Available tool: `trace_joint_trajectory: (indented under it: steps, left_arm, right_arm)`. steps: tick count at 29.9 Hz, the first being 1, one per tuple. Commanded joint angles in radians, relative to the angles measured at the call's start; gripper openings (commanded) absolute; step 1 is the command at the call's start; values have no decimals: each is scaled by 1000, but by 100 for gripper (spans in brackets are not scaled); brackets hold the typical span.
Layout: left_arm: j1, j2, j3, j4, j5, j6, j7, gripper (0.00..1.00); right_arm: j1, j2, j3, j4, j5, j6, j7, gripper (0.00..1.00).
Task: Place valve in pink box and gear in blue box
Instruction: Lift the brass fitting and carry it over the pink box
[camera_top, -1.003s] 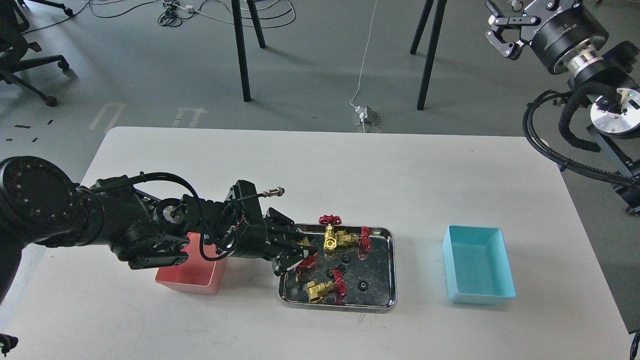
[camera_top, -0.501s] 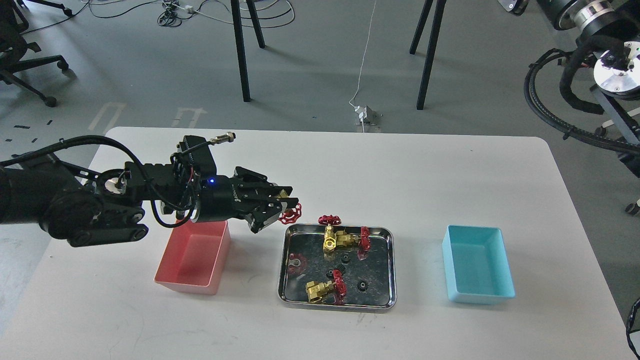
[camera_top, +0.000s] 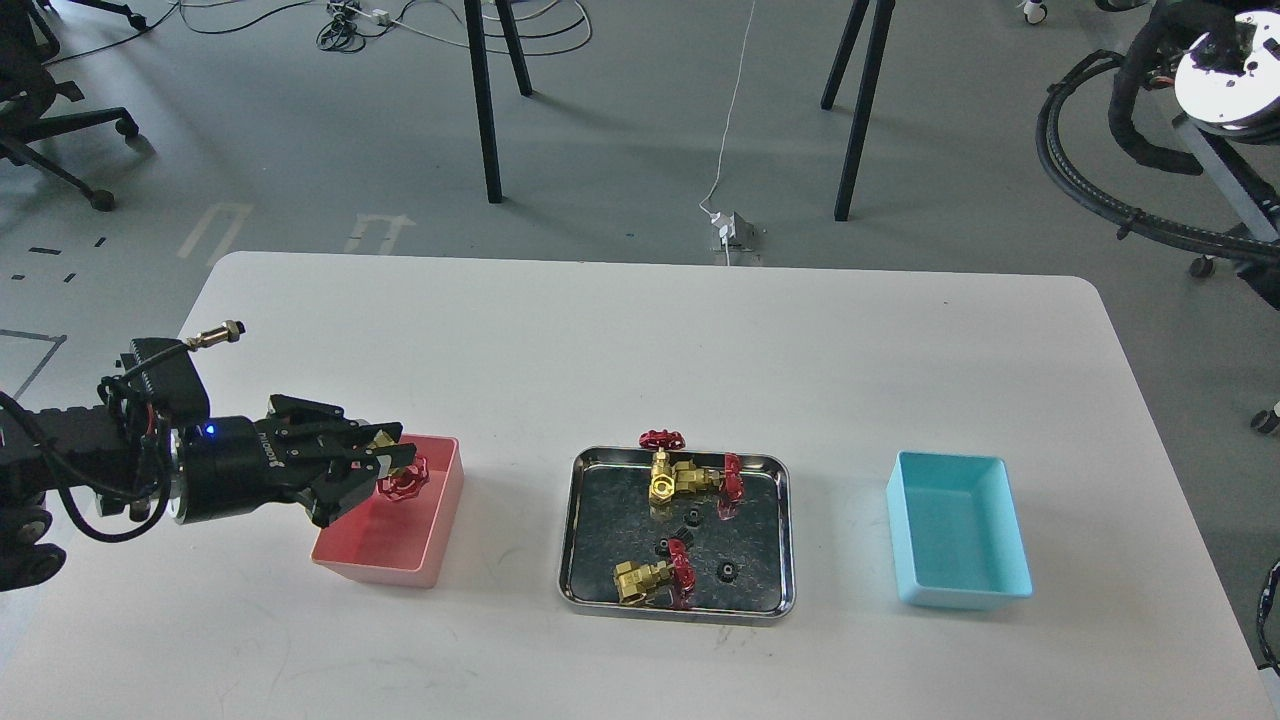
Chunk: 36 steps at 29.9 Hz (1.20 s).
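Over the pink box (camera_top: 430, 540), your left gripper (camera_top: 395, 472), carried there from the steel tray (camera_top: 577, 530) a moment ago, stays clamped on the valve (camera_top: 402, 482), so you look ready to release it.

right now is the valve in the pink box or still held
Held. The left gripper is shut on the valve, hanging over the pink box, not resting on its floor.
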Motion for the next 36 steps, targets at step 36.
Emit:
trace_joint_trajectory:
  steps: [36]
  left_arm:
    - [231, -175, -103, 278, -2, 0, 0, 55]
  right_arm:
    - [-64, -66, 11, 3, 2, 3, 3, 99]
